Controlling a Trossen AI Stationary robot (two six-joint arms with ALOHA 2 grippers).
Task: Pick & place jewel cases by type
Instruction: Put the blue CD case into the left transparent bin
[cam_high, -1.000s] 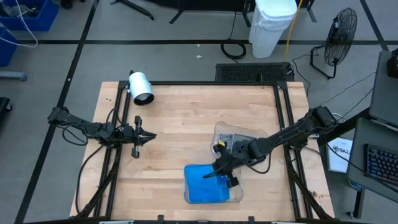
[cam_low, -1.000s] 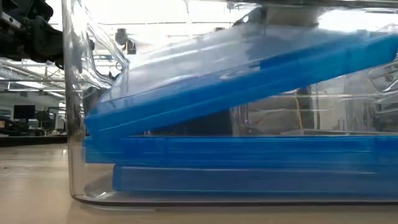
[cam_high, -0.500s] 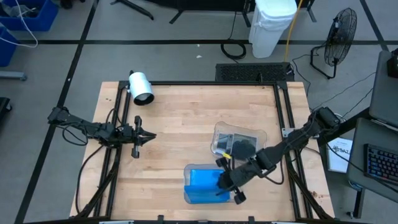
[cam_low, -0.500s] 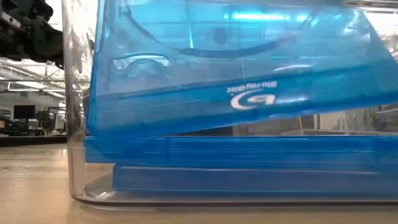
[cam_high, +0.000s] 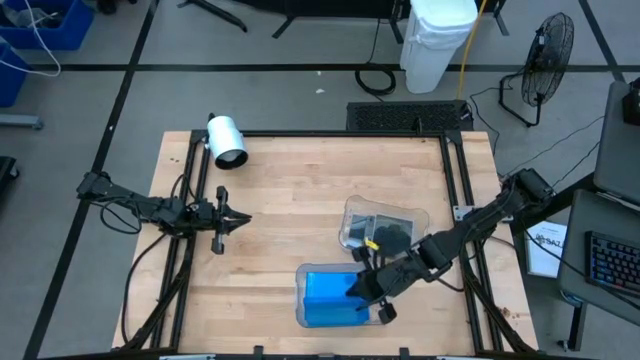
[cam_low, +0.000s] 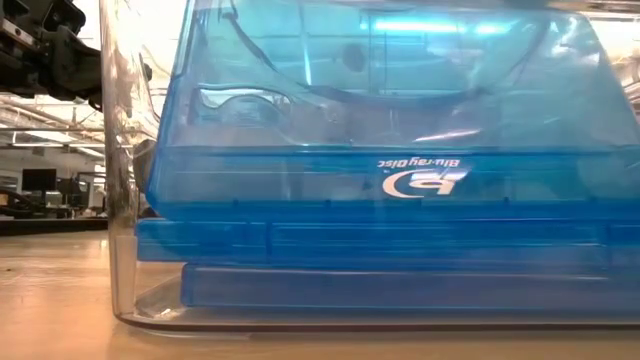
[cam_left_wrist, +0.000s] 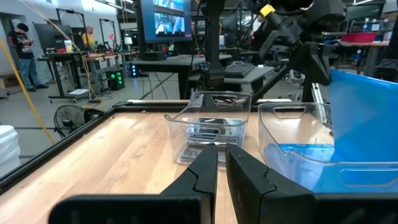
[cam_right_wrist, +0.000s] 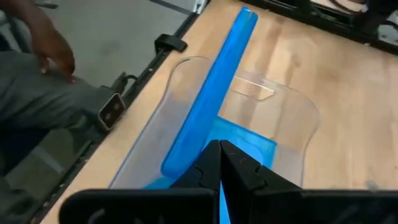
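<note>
I'm looking into a robotics lab: beyond the wooden tabletop stand workbenches with lit monitors, a keyboard, cables across the floor, a standing fan, and a person at a far bench.

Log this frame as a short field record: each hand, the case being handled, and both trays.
right hand: shut, empty, beside blue jewel case, over the near tray
blue jewel case: steeply tilted, lower edge inside the tray
near tray: clear, holds stacked blue cases
far tray: clear, holds dark cases
left hand: shut, empty, waiting at the table's left side
</note>
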